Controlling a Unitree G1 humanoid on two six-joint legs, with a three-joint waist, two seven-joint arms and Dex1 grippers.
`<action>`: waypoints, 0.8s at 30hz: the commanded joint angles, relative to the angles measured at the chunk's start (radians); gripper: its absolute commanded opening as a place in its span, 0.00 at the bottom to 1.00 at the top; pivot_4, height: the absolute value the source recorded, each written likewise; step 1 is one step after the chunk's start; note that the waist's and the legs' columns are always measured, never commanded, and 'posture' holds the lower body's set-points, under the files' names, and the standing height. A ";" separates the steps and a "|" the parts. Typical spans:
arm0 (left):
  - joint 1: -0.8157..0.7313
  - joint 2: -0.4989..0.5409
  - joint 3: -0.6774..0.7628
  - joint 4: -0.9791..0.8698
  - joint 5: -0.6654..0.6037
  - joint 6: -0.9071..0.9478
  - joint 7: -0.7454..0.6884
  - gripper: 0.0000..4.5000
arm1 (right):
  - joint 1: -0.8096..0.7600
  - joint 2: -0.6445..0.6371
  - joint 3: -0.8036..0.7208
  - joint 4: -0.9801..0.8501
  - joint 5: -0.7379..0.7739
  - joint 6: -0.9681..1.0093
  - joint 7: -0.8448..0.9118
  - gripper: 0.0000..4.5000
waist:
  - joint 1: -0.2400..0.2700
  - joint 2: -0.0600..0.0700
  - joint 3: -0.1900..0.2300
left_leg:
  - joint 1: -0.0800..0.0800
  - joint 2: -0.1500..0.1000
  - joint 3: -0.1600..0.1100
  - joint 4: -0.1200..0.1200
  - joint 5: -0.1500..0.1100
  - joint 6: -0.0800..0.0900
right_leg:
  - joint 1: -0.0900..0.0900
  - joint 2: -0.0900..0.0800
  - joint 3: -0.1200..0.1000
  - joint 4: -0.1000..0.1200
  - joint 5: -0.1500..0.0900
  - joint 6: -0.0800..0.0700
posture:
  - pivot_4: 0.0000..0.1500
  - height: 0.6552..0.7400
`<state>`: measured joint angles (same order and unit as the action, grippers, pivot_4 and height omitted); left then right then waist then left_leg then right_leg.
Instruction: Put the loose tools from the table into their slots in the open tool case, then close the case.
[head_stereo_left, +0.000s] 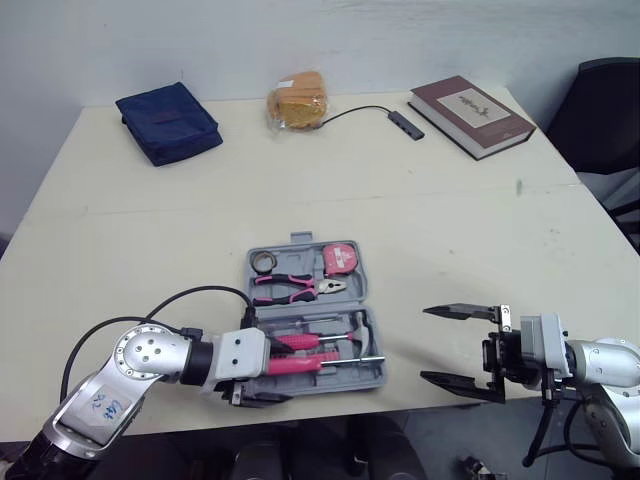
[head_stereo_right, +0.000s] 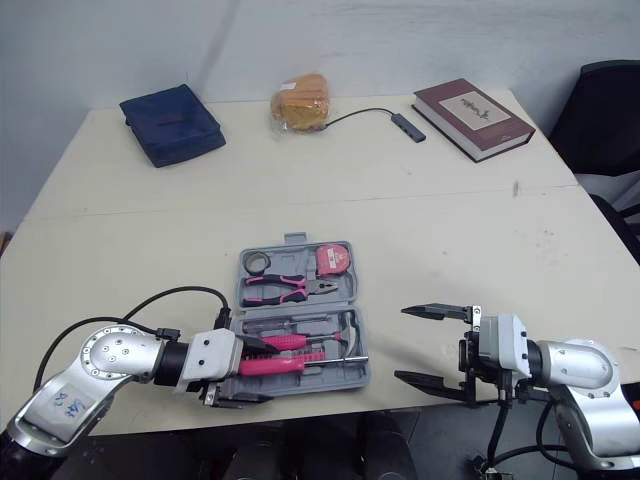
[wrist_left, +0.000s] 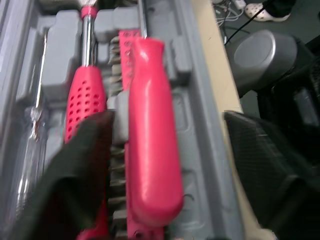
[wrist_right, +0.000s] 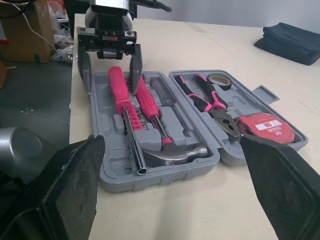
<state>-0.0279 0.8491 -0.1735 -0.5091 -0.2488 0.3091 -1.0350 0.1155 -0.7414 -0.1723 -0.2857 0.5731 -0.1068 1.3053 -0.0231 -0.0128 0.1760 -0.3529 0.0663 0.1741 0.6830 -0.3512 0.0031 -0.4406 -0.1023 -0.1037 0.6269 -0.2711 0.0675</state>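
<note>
The grey tool case (head_stereo_left: 300, 243) lies open near the table's front edge. Its far half holds pink-handled pliers (head_stereo_left: 295, 288), a pink tape measure (head_stereo_left: 340, 260) and a tape roll (head_stereo_left: 264, 262). The near half holds a hammer (wrist_right: 175, 150) and a pink-handled screwdriver (wrist_left: 150, 125) lying along the front row. My left gripper (head_stereo_left: 268, 360) is at the case's left end, open, one finger on each side of the screwdriver handle without closing on it. My right gripper (head_stereo_left: 424, 344) hovers open to the right of the case, over the table's front edge, with nothing in it.
At the back of the table are a navy pouch (head_stereo_left: 168, 122), a bagged bread loaf (head_stereo_left: 297, 101), a cable with a small hub (head_stereo_left: 405, 124) and a dark red book (head_stereo_left: 470, 115). A black chair (head_stereo_left: 600, 110) stands off the right corner.
</note>
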 joint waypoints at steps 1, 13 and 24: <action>-0.005 -0.021 0.018 -0.013 -0.019 0.006 0.019 0.31 | -0.002 -0.007 -0.025 -0.028 0.012 -0.002 -0.008 1.00 | 0.000 0.000 0.000 | 0.000 0.000 0.000 0.000 0.000 0.000 | 0.000 0.000 0.000 0.000 0.000 0.000 | 1.00 1.00; -0.001 -0.019 0.075 -0.030 -0.085 0.007 -0.006 0.12 | -0.004 -0.006 -0.012 -0.030 0.011 0.000 -0.014 1.00 | 0.001 0.000 0.000 | 0.000 0.000 0.000 0.000 0.000 0.000 | 0.000 0.000 0.000 0.000 0.000 0.000 | 1.00 1.00; 0.057 0.042 0.060 -0.114 -0.048 0.149 0.044 0.12 | 0.003 -0.010 -0.009 -0.033 0.015 0.010 -0.004 1.00 | 0.001 0.000 0.000 | 0.000 0.000 0.000 0.000 0.000 0.000 | 0.000 0.000 0.000 0.000 0.000 0.000 | 1.00 1.00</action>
<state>0.0227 0.8811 -0.1079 -0.5882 -0.3073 0.4473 -1.0044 0.1225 -0.7429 -0.1696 -0.2863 0.5735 -0.0981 1.2976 -0.0224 -0.0128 0.1760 -0.3527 0.0661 0.1739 0.6831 -0.3509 0.0033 -0.4405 -0.1025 -0.1037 0.6272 -0.2711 0.0676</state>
